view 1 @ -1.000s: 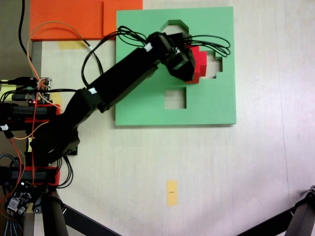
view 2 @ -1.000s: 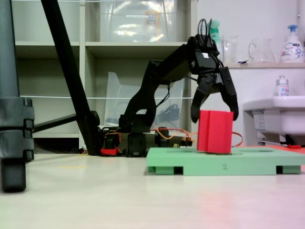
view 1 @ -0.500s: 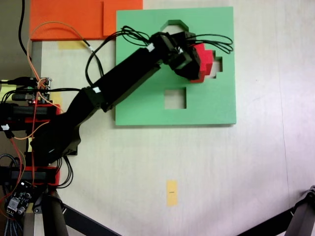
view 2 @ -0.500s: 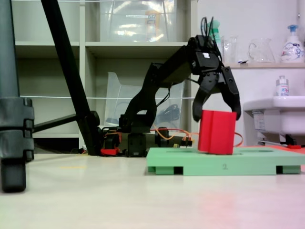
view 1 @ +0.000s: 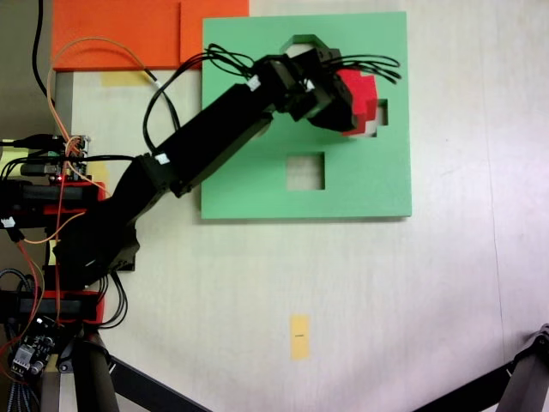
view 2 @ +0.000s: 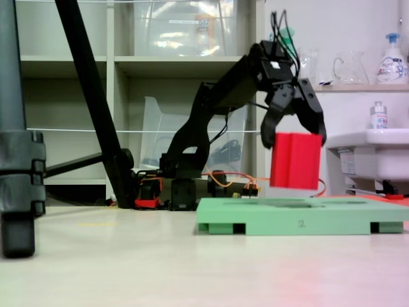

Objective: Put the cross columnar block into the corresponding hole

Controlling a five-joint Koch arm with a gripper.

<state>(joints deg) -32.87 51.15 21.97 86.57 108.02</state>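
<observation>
Lifted clear of the green board (view 2: 300,223), the red cross block (view 2: 295,160) hangs seemingly pinched in the tool (view 2: 293,135).

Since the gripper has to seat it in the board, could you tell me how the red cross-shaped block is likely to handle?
The red block looks like foam, so probably light and slightly squashy. The gripper holds it only near its top, clear of the green board, so it may tilt. Its flat end should stand rather than roll.

Pale table (view 1: 386,300) carries the green board (view 1: 249,184) up top, orange foam sheets (view 1: 120,34) touching its corner, and a yellow tape bit (view 1: 298,336) below.
</observation>
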